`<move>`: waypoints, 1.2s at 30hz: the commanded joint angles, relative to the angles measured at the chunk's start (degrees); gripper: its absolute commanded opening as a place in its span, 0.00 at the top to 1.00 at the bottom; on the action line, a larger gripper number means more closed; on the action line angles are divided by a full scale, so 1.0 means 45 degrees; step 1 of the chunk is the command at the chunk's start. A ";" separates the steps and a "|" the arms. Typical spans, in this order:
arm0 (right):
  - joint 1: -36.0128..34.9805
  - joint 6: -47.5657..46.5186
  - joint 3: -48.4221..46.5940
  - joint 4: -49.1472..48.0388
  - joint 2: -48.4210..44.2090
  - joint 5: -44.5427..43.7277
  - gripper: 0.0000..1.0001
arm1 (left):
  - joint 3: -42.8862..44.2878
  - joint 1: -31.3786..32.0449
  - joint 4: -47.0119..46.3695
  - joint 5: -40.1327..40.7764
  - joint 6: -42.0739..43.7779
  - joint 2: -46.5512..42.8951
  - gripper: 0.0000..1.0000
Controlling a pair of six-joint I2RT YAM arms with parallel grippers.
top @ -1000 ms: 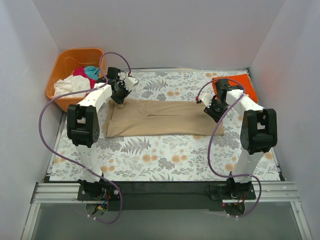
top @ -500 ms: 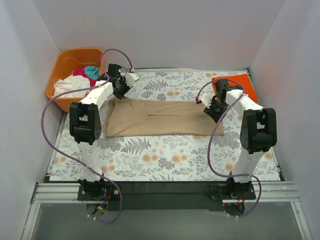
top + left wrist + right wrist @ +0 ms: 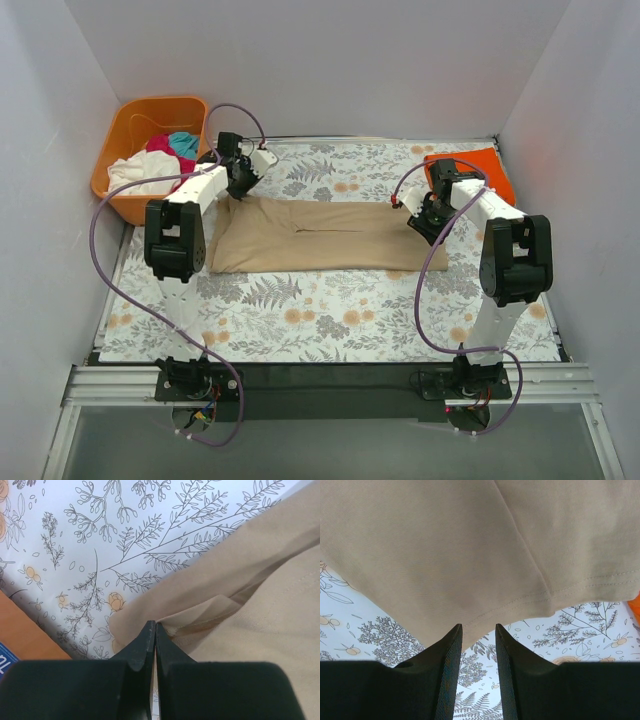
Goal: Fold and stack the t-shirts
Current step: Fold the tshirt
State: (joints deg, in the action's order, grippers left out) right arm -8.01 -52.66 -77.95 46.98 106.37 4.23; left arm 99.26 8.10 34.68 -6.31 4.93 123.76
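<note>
A large tan t-shirt [image 3: 320, 235] lies spread flat across the middle of the floral table cover. My left gripper [image 3: 241, 186] is at its far left corner. In the left wrist view its jaws [image 3: 153, 626] are pressed together on the edge of the tan cloth [image 3: 260, 605]. My right gripper [image 3: 427, 222] is at the shirt's right end. Its fingers [image 3: 478, 628] are a little apart with nothing between them, the tips at the hem [image 3: 485, 555]. A folded bright orange t-shirt [image 3: 474, 171] lies at the far right.
An orange plastic basket [image 3: 128, 117] stands at the far left corner and holds white [image 3: 140, 172], magenta [image 3: 160, 146] and teal [image 3: 183, 143] shirts. White walls close in the left, right and back sides. A black rail runs along the near edge.
My left gripper has moved a little farther back, drawing the tan shirt's far left corner out with it. The right gripper has hardly moved.
</note>
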 commanded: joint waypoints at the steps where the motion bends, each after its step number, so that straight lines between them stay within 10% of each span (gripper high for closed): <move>1: -0.0075 -0.0016 -0.0294 0.0283 0.0113 0.0037 0.66 | 0.0305 -0.0120 -0.0401 0.0269 0.0194 -0.0004 1.00; 9: -0.0134 0.0296 -0.0683 0.0477 -0.0004 0.0348 0.65 | 0.1885 -0.0256 0.1704 -0.1213 -0.2146 -0.0996 0.66; 19: -0.0095 0.1136 -0.2343 0.1356 0.0657 0.1345 0.71 | 0.0698 -0.0120 0.3194 -0.3422 -0.6015 -0.2055 0.88; 36: -0.0600 0.0727 0.1104 0.1649 0.1307 0.0037 0.76 | -0.2350 -0.0042 0.2468 -0.2446 -0.8145 -0.2305 0.85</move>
State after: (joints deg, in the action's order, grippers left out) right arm -9.19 -48.60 -80.25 50.17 113.58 5.56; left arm 90.26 7.88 44.71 -18.11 -30.15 119.66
